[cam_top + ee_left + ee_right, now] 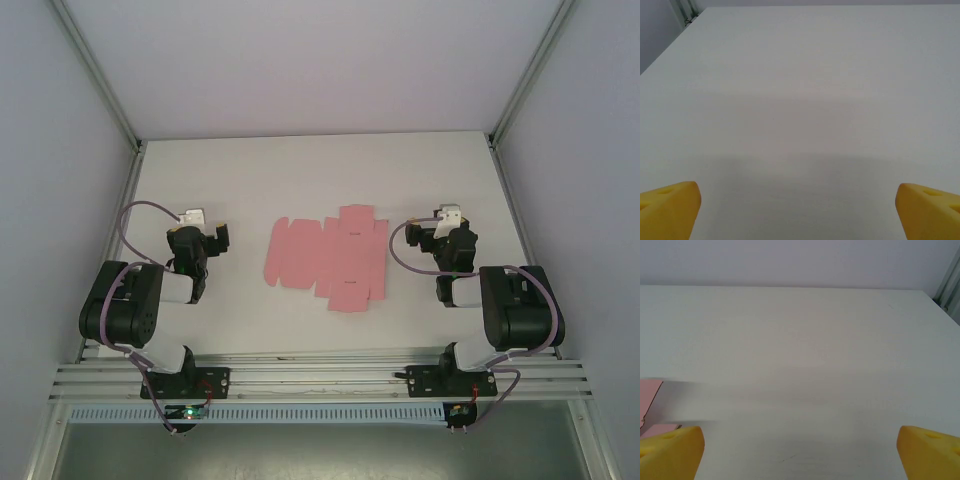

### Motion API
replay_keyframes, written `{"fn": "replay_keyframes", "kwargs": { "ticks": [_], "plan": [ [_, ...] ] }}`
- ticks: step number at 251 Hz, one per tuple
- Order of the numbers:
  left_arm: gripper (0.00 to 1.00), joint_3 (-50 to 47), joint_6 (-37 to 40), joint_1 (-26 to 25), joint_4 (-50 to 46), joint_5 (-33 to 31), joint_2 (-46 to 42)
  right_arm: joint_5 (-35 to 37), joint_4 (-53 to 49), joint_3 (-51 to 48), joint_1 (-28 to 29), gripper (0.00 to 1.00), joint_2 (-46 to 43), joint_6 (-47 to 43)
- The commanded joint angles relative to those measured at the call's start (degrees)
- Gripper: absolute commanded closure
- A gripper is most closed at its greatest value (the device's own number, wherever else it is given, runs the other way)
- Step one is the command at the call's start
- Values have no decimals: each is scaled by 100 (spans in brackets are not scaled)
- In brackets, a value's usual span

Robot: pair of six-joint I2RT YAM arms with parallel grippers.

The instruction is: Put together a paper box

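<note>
- Top external view: the paper box (pixel 325 255) is still a flat, unfolded pink die-cut sheet, lying mid-table (pixel 300 170) with its long axis running left to right.
- It sits between our arms, right of the left gripper (pixel 220 238) and left of the right gripper (pixel 423 232).
- Both pincers are spread wide, holding nothing.
- We judge the right one slightly nearer, since the sheet's edge shows at the left of its wrist view.
</note>
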Motion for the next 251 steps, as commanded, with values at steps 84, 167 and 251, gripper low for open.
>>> {"fn": "replay_keyframes", "kwargs": {
  "ticks": [84,167,251],
  "plan": [
    [0,85,-36,37,155,31,-76,83,66,111,50,2,-67,73],
    [0,118,18,48,105,205,-64,82,70,98,38,2,-85,65],
    [0,327,-62,34,-651,-45,-522,312,-943,372,60,2,-733,116]
  ]
}}
